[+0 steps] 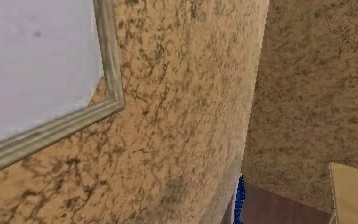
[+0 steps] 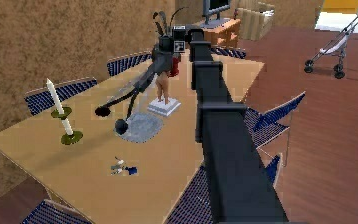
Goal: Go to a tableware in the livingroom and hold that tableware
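wall ahead: in the forward view a mottled orange-brown wall [image 1: 177, 110] stands very close, with a pale framed panel [image 1: 37, 60] hung at its upper left.
arm: in the arm side view the dark arm [image 2: 222, 150] reaches out from the bottom edge over a wooden table [image 2: 47, 165].
near edge of table: a small blue and white thing [image 2: 122, 168] lies there, too small to name.
left of table: a white candle [image 2: 54, 98] stands upright in a low holder.
task's thing: a grey plate [image 2: 137, 130] lies flat near the middle of the table, left of the arm. the dark gripper slants above it, its rounded fingertips close to the plate's left edge.
beside the plate: a small statue [image 2: 165, 88] on a white base stands just behind it.
pincer: the gripper [image 2: 165, 20] sits at the arm's far end, over the table's far part, fingers pointing back down toward the plate. whether it holds anything i cannot tell.
seats: blue mesh chairs [image 2: 277, 110] ring the table.
far room: a stroller [image 2: 332, 50] stands on the red-brown floor, and a dark screen [image 2: 215, 10] sits on a wooden dresser [image 2: 225, 32].
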Available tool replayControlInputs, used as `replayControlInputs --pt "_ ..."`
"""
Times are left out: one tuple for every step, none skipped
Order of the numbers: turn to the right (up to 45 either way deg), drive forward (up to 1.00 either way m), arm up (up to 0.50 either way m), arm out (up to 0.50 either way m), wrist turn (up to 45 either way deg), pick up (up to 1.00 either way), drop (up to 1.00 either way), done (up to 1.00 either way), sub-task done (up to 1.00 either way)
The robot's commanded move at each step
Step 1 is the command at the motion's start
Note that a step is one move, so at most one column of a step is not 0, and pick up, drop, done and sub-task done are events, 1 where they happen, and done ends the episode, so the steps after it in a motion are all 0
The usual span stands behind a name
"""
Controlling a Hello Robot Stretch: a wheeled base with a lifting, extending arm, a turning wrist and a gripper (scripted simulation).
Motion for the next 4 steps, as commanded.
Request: replayControlInputs --pt "0.0 0.0 0.0 0.0 45.0 0.0 0.0 0.0 0.0" --pt "0.0 0.0 0.0 0.0 33.0 0.0 0.0 0.0 0.0" --pt "0.0 0.0 -0.3 0.0 0.0 0.0 0.0 0.0 0.0" --pt "0.0 0.0 0.0 0.0 0.0 1.0 0.0 0.0 0.0"
